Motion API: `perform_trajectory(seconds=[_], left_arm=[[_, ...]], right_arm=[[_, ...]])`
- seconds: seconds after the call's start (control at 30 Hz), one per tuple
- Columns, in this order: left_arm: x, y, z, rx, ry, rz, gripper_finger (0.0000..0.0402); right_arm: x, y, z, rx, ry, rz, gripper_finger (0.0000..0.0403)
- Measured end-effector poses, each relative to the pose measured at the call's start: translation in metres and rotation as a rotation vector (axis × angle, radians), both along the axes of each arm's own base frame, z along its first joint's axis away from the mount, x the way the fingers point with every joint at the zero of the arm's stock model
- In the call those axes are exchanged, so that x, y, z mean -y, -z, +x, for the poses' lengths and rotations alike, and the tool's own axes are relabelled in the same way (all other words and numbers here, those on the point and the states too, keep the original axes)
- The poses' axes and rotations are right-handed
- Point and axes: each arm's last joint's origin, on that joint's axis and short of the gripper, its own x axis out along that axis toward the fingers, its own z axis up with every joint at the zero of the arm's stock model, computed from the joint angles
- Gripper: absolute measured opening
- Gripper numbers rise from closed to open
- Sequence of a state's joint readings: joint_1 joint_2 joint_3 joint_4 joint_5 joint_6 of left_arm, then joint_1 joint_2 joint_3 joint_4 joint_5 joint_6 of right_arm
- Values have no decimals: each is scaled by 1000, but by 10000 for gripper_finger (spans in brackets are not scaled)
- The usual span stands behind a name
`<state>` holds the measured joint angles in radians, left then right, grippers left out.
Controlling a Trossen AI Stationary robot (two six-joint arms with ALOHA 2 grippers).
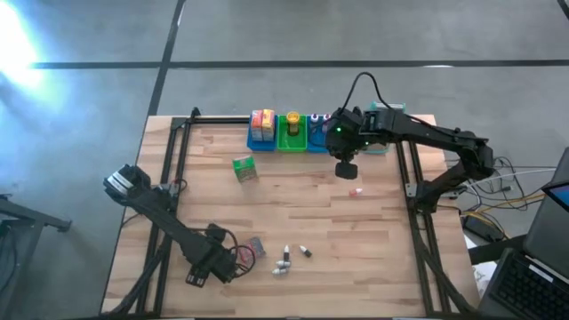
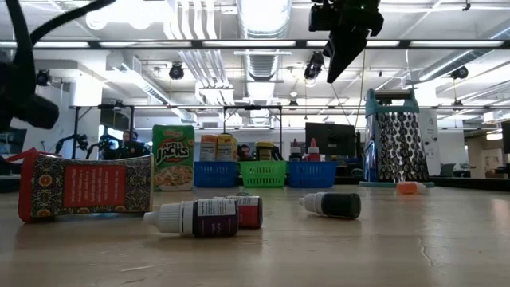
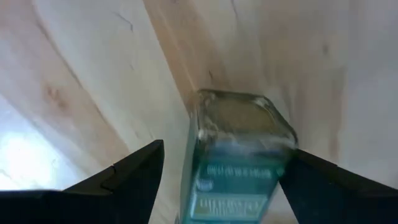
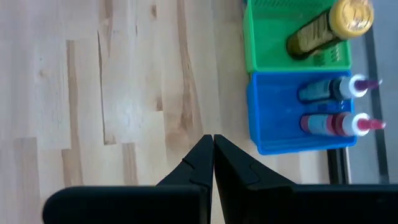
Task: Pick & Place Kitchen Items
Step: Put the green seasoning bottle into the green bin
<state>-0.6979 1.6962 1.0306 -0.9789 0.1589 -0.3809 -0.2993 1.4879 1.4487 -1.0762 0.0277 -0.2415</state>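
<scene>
My left gripper (image 1: 233, 258) (image 3: 229, 149) is low at the table's near-left and open. Its fingers stand on either side of a small packet (image 3: 236, 162) lying on the wood, which looks red and dark-patterned in the low view (image 2: 84, 187). My right gripper (image 1: 345, 171) (image 4: 212, 138) is shut and empty. It hangs high over the table (image 2: 335, 68), just in front of the bins. Four small bottles (image 2: 199, 217) (image 2: 333, 205) (image 1: 284, 258) lie on their sides near the table's near edge. A green cereal box (image 1: 244, 167) (image 2: 173, 157) stands mid-table. A tiny pink item (image 1: 356, 190) lies right of centre. My left gripper has one finger (image 3: 323, 186) close against the packet's side (image 3: 283, 168); whether it touches, I cannot tell. The other finger (image 3: 134, 177) stands clear of the packet. The fingers come in from above, nearly straight down, and the packet rests flat on the wood.
A blue bin (image 1: 261, 133) holding boxes, a green bin (image 4: 273, 43) holding a yellow-capped bottle (image 4: 323, 28), and a blue bin (image 4: 280, 118) holding two squeeze bottles line the far edge. The metal grater (image 2: 396, 147) stands to their right. Bare wood lies in the table's middle.
</scene>
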Motion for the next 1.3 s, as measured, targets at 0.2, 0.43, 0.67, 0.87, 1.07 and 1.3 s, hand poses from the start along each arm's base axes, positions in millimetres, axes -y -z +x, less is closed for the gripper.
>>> perform_trajectory(seconds=[0.2,0.43,0.67,0.87,1.07,1.3], left_arm=[[3,17,4,-46,25,36,303],[3,21,4,-53,91,49,296],[1,17,4,-11,70,64,227],[1,16,4,-4,32,65,205],[1,17,5,5,-44,75,227],[1,17,6,-11,-79,55,236]], right_arm=[[0,-1,1,16,-5,-8,8],[0,-1,1,10,3,-3,8],[1,-1,2,21,10,-3,8],[1,-2,3,36,19,-2,8],[1,-2,3,35,23,1,8],[1,-2,3,37,29,4,8]])
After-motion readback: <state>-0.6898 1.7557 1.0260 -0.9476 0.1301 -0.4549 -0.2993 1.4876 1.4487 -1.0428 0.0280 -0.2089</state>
